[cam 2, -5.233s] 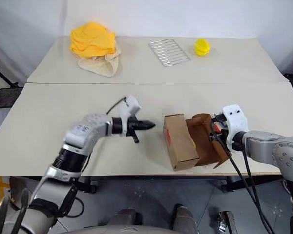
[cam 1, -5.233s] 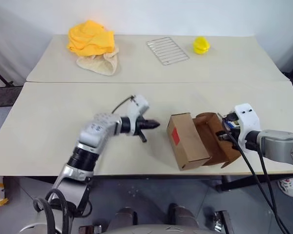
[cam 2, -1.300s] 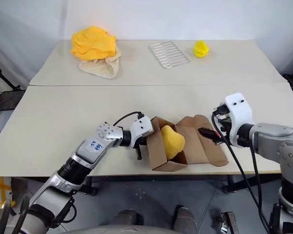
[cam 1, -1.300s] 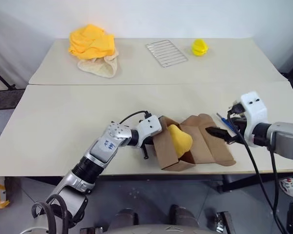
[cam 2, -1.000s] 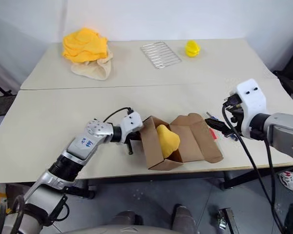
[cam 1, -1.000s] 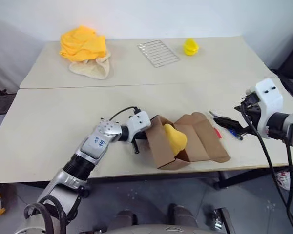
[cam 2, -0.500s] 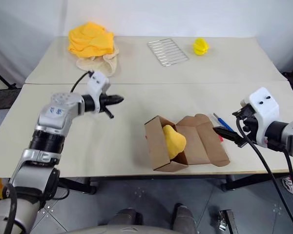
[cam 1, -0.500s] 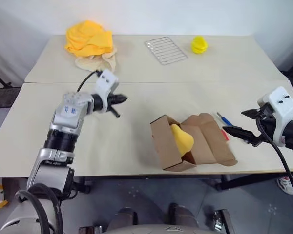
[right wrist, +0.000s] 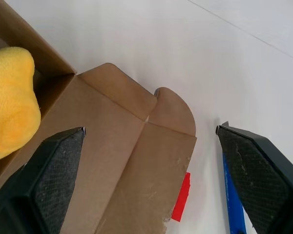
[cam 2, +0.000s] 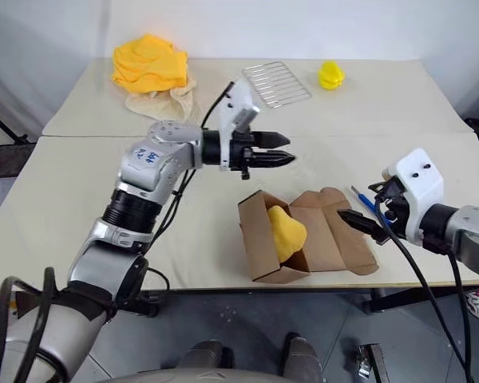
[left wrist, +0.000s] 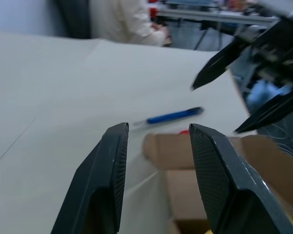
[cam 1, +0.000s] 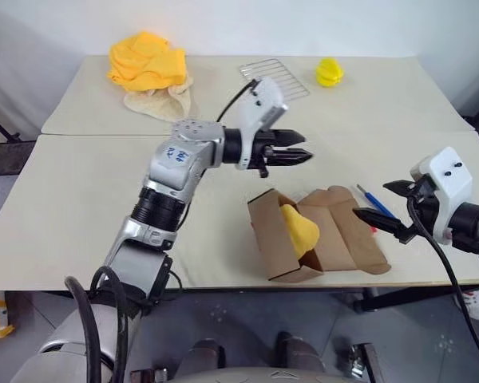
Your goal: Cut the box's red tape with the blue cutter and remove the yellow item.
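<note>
L gripper (cam 1: 302, 155) part-open, empty, above box (cam 1: 275, 243); R gripper (cam 1: 383, 209) wide, empty. Tape cut; next: grab yellow item (cam 1: 300, 229).

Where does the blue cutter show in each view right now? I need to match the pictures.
Left eye view: cutter lies on the table just right of the box's open flaps.
Right eye view: same spot.
Left wrist view: cutter beyond the box edge.
Right wrist view: cutter beside the flap.
Shared landmark: red tape at the flap's edge beside the cutter.
</note>
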You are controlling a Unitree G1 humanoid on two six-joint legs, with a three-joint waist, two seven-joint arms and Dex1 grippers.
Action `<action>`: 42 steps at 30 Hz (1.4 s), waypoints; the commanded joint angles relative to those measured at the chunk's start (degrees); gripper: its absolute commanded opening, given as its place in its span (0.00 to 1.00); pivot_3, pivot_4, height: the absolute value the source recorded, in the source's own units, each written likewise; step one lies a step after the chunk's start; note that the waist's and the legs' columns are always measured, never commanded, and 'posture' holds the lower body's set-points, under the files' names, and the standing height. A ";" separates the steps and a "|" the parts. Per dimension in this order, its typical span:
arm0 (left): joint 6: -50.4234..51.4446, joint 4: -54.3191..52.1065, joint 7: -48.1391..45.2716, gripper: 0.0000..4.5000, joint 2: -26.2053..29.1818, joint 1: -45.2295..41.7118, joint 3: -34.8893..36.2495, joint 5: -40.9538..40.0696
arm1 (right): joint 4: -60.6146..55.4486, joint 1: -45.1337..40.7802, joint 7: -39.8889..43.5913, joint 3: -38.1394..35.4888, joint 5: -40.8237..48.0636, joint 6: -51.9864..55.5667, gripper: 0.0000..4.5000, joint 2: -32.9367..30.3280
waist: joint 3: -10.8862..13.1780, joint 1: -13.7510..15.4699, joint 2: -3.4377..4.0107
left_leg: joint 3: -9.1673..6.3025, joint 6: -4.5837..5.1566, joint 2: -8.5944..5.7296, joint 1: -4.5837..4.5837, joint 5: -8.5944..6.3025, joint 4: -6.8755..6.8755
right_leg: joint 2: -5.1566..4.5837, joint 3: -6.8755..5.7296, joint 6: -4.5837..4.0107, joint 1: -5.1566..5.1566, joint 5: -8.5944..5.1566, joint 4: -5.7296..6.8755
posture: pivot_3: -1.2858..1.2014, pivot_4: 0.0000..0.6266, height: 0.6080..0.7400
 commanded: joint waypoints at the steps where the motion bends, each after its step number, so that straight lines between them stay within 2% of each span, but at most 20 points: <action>1: -1.57 -0.77 -3.46 0.57 -1.84 -2.25 -4.15 1.09 | -2.96 1.73 -1.16 -3.63 -0.10 -0.12 1.00 0.61 | 0.00 0.13 0.00 | 0.00 0.00 0.00 0.00 0.00 0.01 | 0.00 0.00 0.00 0.01 0.00 0.00 | 0.52 0.24 1.00; 7: -4.96 -3.70 -6.42 0.97 0.62 2.91 -10.12 5.23 | -5.43 4.03 -2.49 -7.23 0.86 1.26 1.00 1.39 | -0.01 -0.12 0.04 | 0.02 0.01 0.01 0.06 0.00 0.00 | 0.00 0.03 0.00 0.01 0.00 0.02 | 0.52 0.24 1.00; 8: -4.86 -4.88 -7.01 0.99 1.23 4.37 -10.87 5.39 | -5.78 4.52 -2.55 -7.94 1.01 1.51 1.00 1.46 | -0.01 -0.26 0.05 | 0.02 0.01 0.02 0.07 0.00 -0.01 | 0.00 0.03 0.00 0.01 0.00 0.03 | 0.52 0.24 1.00; 14: -3.90 -12.08 -8.00 0.99 7.02 12.16 -13.91 8.29 | -6.65 5.54 -3.42 -8.54 1.47 2.34 1.00 1.81 | -0.01 0.08 0.08 | 0.01 0.01 0.04 0.11 0.00 0.11 | 0.00 0.06 0.00 0.07 0.00 0.08 | 0.52 0.24 1.00; 23: -2.77 -17.80 -7.00 0.99 10.44 16.47 -14.15 10.13 | -4.55 4.30 -2.98 -6.00 0.87 1.37 1.00 1.37 | -0.01 0.06 0.08 | -0.04 0.03 0.03 0.11 -0.01 0.18 | 0.00 0.06 0.00 0.12 0.01 0.10 | 0.52 0.24 1.00; 34: -9.20 -20.88 -7.62 0.99 15.25 21.50 -17.23 14.64 | -2.62 3.11 -1.67 -4.69 0.41 1.00 1.00 -0.08 | -0.02 -0.02 0.09 | -0.02 0.03 0.03 0.15 -0.01 0.19 | 0.00 0.08 0.00 0.13 0.01 0.14 | 0.52 0.24 1.00; 37: -9.56 -20.33 -6.88 0.85 15.15 21.61 -17.06 15.17 | -2.30 2.89 -1.47 -4.48 0.27 0.94 1.00 -0.32 | -0.02 -0.06 0.09 | -0.02 0.03 0.03 0.18 -0.01 0.21 | 0.00 0.09 0.00 0.16 0.01 0.15 | 0.52 0.24 1.00; 42: -9.04 -19.39 -5.82 0.53 14.29 20.92 -15.62 14.29 | -1.93 2.82 -0.93 -4.38 -0.04 0.76 1.00 -0.62 | -0.02 -0.06 0.09 | -0.02 0.04 0.03 0.20 -0.01 0.23 | 0.00 0.11 0.00 0.16 0.01 0.23 | 0.52 0.24 1.00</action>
